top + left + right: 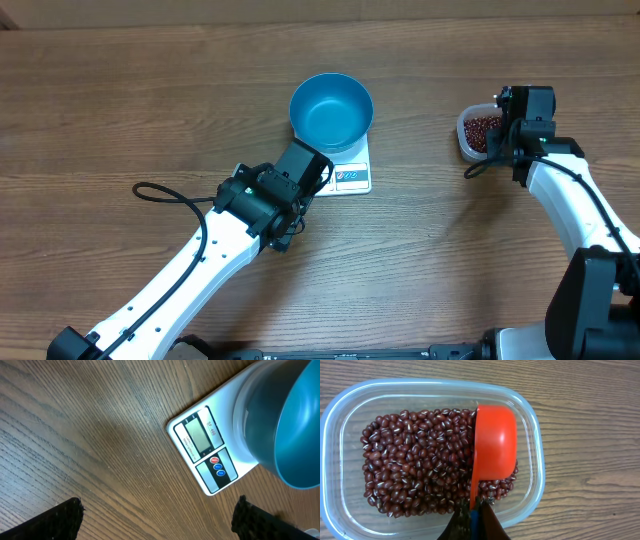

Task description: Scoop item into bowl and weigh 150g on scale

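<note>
Where the right wrist camera looks down, we see the beans (415,460) as a loose pile of small dark red-brown ovals, glossy, many with a thin pale mark on one side. They lie inside a clear rounded-rectangular tub (532,425) on the wooden table (120,110), well apart from the scale (352,177) and to its right in the overhead view. An orange-red scoop (494,445) sits over the right part of the pile, its straight left edge against the beans.

We see the right gripper (474,521) closed tight on the scoop's handle at the bottom edge of that view. The left gripper (315,170) hangs just beside the scale's front left corner with its jaws spread wide and nothing between them.

The bowl (331,110) is round, deep and bright blue, and stands on the back part of the white scale, leaving only the front strip showing. On that strip we read "SF-400" beside the grey display (198,437). Below the display are 3 round buttons (218,466), 1 red and 2 blue. The fine print along the display and on the buttons is too small for us to read.
</note>
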Robot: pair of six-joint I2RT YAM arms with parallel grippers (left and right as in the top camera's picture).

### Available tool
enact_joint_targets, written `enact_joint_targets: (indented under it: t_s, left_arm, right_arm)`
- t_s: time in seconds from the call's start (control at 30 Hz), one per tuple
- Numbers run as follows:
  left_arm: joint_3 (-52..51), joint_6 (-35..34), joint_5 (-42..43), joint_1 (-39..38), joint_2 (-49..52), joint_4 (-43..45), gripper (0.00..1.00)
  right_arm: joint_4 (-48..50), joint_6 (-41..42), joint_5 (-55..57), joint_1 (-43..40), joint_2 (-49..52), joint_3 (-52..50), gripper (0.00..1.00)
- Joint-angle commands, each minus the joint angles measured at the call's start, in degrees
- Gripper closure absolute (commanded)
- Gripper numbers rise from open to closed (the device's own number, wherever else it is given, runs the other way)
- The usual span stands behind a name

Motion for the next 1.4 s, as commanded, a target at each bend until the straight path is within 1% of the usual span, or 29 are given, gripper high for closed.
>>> enact_joint_targets:
  t_s: [0.0,0.27,0.4,0.47,0.57,0.6,0.63,0.77,0.83,0.9,1.03,1.17,1.27,1.37]
  left_arm:
    - [-0.3,1.1,-0.8,0.2,0.6,-0.2,0.03]
    - [-0.3,1.1,-0.8,0.2,0.6,-0.2,0.03]
    - [-0.3,1.2,-0.8,0.2,0.6,-0.2,0.03]
    - [-0.3,2.5,-0.3,0.2,0.6,-0.2,0.02]
    - [-0.3,7.2,2.4,0.2,0.6,-0.1,0.05]
    - [-0.3,8.4,2.7,0.2,0.6,-0.1,0.09]
    - [-0.3,11.8,3.4,0.2,0.6,-0.1,0.2]
    - [-0.3,18.4,3.9,0.2,0.6,-0.1,0.35]
    - [-0.3,20.5,3.8,0.2,0.6,-0.1,0.43]
    - [-0.3,22.0,3.7,0.2,0.6,0.0,0.47]
    - [-0.3,23.6,3.8,0.2,0.7,1.0,0.51]
    - [-0.3,23.7,4.1,0.2,1.2,2.7,0.63]
    - [-0.3,25.6,5.2,0.1,1.7,4.0,0.76]
    - [-0.3,27.1,5.5,-0.3,2.4,5.3,0.94]
  right_arm:
    - [-0.4,0.3,-2.4,-0.2,0.6,1.7,0.96]
    - [-1.6,2.4,-8.7,-0.2,0.6,1.8,0.96]
    - [-2.0,3.3,-9.4,-0.2,0.6,1.8,0.97]
    - [-2.1,3.5,-9.3,-0.2,0.6,1.8,0.96]
    - [-2.1,6.1,-9.3,-0.2,0.6,1.8,0.96]
    - [-2.1,7.0,-9.4,-0.2,0.6,1.8,0.96]
    - [-2.1,8.4,-9.4,-0.2,0.6,1.8,0.96]
    - [-2.2,9.6,-9.3,-0.2,0.6,1.8,0.96]
    - [-2.1,10.3,-9.3,-0.2,0.6,1.9,0.96]
    - [-2.2,10.8,-9.0,-0.2,0.6,2.3,0.96]
    - [-2.5,10.9,-6.5,-0.2,0.5,3.7,0.96]
    - [-4.4,13.0,-5.0,-0.2,0.3,6.4,0.96]
    - [-6.6,13.7,-5.0,-0.2,0.2,8.4,0.96]
    - [-9.0,16.2,-5.2,-0.2,0.2,10.1,0.96]
